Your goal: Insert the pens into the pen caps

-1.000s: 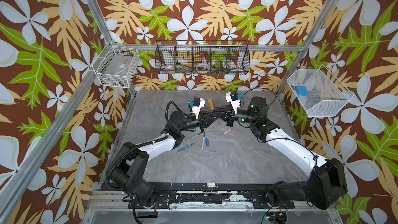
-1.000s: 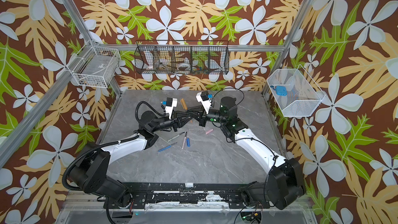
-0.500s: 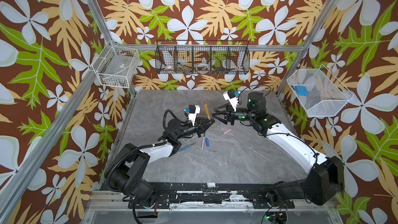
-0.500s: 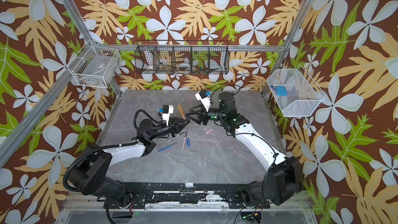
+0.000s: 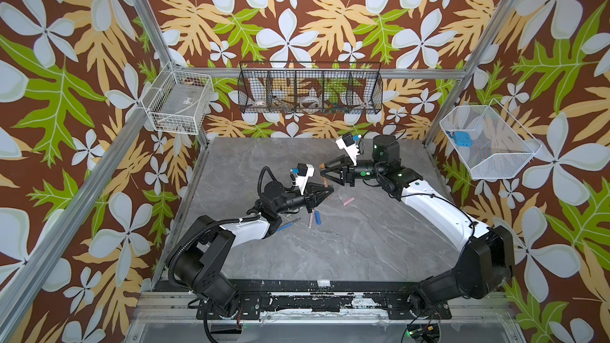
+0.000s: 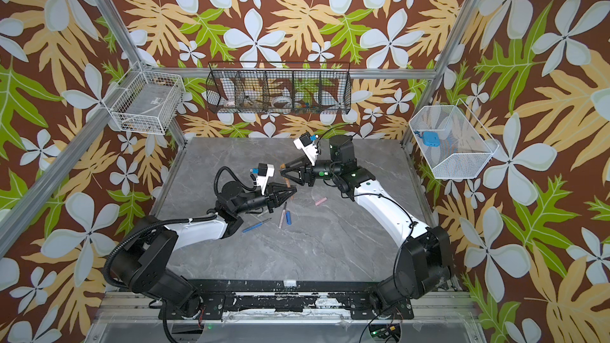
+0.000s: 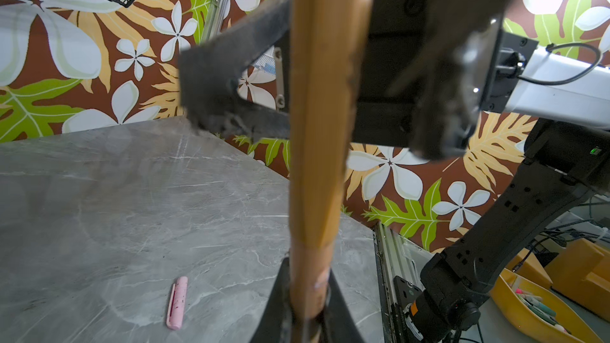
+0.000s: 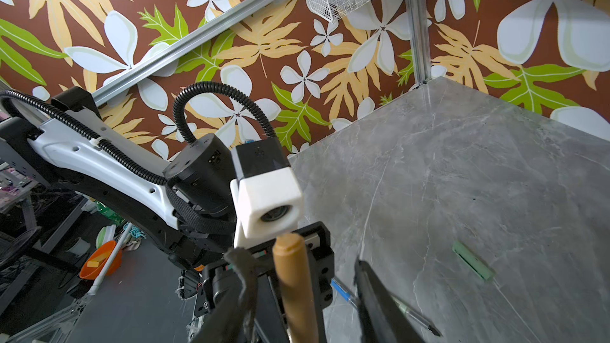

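Top view: left end effector (image 5: 330,190) and right end effector (image 5: 324,174) close together, above the bench (image 5: 363,252).
Left wrist: left end effector clamped on brown pen (image 7: 308,282); brown cap (image 7: 320,94) appears seated.
Right wrist: right end effector apart, flanking the cap.
Handling: probably light, stiff, smooth; grip mid-barrel.

A black wire basket (image 5: 366,94) hangs behind the grey marble tabletop (image 5: 363,252).
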### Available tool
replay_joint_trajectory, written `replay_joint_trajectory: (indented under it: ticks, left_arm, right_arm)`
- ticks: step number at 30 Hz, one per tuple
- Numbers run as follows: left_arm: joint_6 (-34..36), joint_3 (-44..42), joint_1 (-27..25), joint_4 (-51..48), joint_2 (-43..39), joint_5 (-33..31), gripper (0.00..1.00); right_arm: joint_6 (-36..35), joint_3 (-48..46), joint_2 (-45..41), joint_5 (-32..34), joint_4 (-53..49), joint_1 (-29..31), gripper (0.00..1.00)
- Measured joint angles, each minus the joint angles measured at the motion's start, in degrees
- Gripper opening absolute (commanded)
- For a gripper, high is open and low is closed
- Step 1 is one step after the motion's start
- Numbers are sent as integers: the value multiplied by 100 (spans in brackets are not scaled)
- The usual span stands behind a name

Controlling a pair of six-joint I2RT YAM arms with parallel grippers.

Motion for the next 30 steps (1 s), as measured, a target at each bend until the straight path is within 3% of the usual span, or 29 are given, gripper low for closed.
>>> replay_joint_trajectory:
  ticks: [8, 12, 17, 20, 21, 23, 24, 27, 30]
  left_arm:
    - [-31, 120, -7, -157, 63, 63, 0]
    - [-306, 96, 83, 37, 114, 219, 0]
    - [-1167, 199, 415, 1252, 664, 1139, 0]
    - [-1368, 361, 431, 1462, 756, 1397, 0]
    - [-1375, 389, 431, 1478, 750, 1436, 0]
    - [-1360, 393, 431, 1449, 669, 1445, 0]
    - [-1325, 385, 431, 1401, 614, 1438, 0]
    - [-1296, 256, 520, 1381, 337, 973, 0]
    - [-1093, -26, 542, 1036, 142, 680, 0]
  right_arm:
    - [-94, -13, 92, -94, 7, 2, 0]
    - [-107, -138, 68, -107, 151, 2, 0]
    - [79, -623, -157, 170, 789, 57, 0]
    - [234, -831, -358, 289, 1113, 55, 0]
    - [273, -859, -413, 321, 1167, 55, 2]
    - [328, -909, -518, 376, 1226, 48, 24]
    - [365, -914, -557, 411, 1222, 37, 30]
    - [387, -966, -660, 350, 1005, -79, 45]
    - [498, -966, -769, 522, 970, -221, 52]
